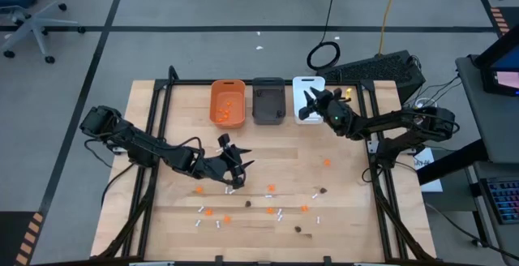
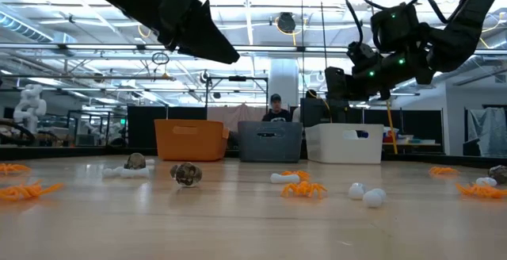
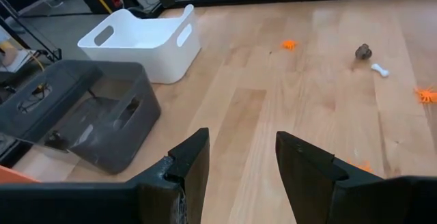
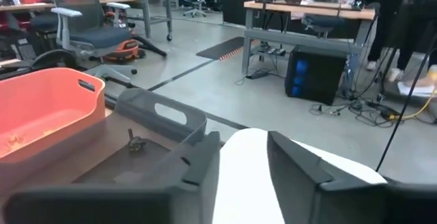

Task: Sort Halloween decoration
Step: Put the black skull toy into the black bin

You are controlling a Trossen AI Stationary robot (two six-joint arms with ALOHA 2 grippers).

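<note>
A: Where are the Halloween decoration pieces (image 1: 270,210) found?

B: They are scattered on the bare table (image 1: 357,209), well apart from the orange bin (image 1: 228,102), the dark grey bin (image 1: 268,100) and the white bin (image 1: 308,99). Some orange ones are already seen in the orange bin.

A: How are the grippers held?

B: The left gripper (image 1: 236,170) hangs over the pieces, parted and empty. The right gripper (image 1: 311,99) is above the white bin, fingers apart, nothing seen between them.

A: How should a piece be handled?

B: Each is judged very light and small, likely slippery. A white stick is best pinched across its middle.
</note>
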